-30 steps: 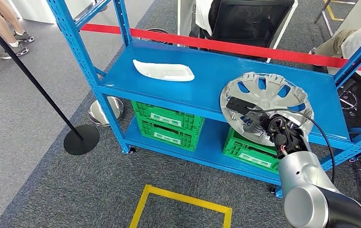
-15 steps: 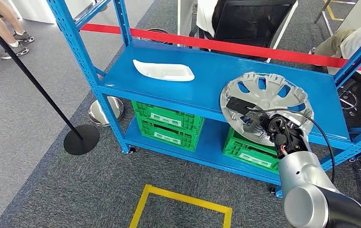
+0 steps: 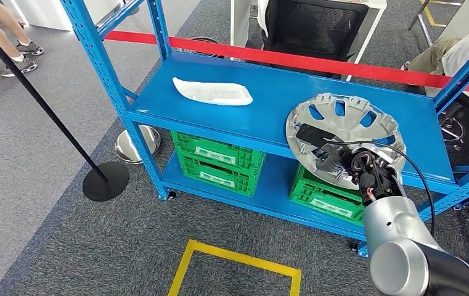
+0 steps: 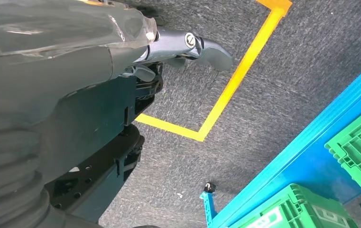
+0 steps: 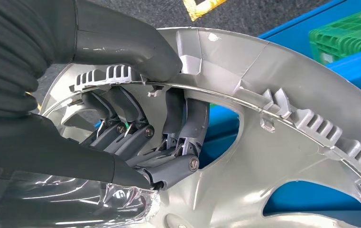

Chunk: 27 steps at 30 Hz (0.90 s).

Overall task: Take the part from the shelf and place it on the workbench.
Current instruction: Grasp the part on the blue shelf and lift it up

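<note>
Right hand [image 3: 336,157] fingers pinch the hubcap [image 3: 367,120] rim, right of frame on shelf [image 3: 269,105]; lifting comes next.

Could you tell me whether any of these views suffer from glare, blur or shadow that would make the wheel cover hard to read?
Head view: evenly lit and sharp, the wheel cover readable on the blue shelf. Right wrist view: the right hand grips the cover's rim; fingers shaded, bright highlights on the silver plastic. Left wrist view: the near left hand is dark; carpet and yellow tape sharp.
</note>
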Motion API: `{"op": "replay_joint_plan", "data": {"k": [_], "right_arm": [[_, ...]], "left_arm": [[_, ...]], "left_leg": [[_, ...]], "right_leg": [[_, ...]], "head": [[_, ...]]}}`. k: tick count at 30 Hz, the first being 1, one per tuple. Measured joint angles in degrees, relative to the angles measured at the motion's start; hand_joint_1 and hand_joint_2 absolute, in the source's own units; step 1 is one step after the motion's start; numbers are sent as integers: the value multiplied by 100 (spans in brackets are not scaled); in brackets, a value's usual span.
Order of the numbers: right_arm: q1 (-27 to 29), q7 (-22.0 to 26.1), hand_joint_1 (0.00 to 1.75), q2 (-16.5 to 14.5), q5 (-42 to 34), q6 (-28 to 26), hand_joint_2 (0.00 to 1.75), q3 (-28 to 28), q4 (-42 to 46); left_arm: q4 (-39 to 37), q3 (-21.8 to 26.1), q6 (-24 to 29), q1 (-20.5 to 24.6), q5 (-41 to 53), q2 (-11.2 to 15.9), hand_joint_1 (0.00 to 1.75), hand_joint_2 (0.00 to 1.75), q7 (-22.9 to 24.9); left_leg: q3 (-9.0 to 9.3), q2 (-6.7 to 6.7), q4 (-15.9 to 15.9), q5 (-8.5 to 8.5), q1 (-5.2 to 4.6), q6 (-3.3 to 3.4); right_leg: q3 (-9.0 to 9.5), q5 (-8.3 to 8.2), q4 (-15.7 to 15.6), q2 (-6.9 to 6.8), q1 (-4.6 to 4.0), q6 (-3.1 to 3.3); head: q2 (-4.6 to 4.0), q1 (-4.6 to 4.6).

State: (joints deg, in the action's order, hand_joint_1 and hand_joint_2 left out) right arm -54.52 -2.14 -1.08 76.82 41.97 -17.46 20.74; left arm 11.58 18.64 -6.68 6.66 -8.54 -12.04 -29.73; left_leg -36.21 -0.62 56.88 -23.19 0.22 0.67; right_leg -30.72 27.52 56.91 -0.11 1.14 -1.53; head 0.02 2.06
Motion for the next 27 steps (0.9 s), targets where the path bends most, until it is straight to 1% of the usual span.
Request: {"op": "replay_joint_plan", "data": {"k": [4,7,13,17,22,27], "right_arm": [[-85,119,175,-2,-68,6,175,-51,1],[-208,333,175,-8,-200,18,175,-105,5],[-517,1011,175,-58,-734,39,175,-308,29],[-703,1481,175,-81,-1184,249,175,-501,51],[-821,1965,175,-103,-1642,484,175,-696,55],[-860,2477,175,-148,-2096,498,175,-844,64]], "left_arm": [[0,0,8,1,32,-3,0,175,-41],[0,0,1,3,44,-3,0,175,-62],[0,0,-15,17,83,-5,0,175,-89],[0,0,-20,24,96,-7,0,175,-102],[0,0,-20,30,97,-7,0,175,-134],[0,0,-20,30,89,-7,0,175,-198]], "left_leg": [[0,0,0,0,0,0],[0,1,0,0,0,0],[-1,5,0,0,0,0],[-2,6,0,0,0,0],[-4,7,0,0,0,0],[-5,7,0,0,0,0]], "right_leg": [[-1,-1,1,1,0,0],[-2,-1,3,3,0,-1],[-7,-1,5,8,0,-1],[-9,-1,5,8,0,0],[-11,-1,5,8,0,0],[-11,-1,5,8,0,0]], "head": [[0,0],[0,0],[0,0],[0,1],[0,-1],[0,1]]}}
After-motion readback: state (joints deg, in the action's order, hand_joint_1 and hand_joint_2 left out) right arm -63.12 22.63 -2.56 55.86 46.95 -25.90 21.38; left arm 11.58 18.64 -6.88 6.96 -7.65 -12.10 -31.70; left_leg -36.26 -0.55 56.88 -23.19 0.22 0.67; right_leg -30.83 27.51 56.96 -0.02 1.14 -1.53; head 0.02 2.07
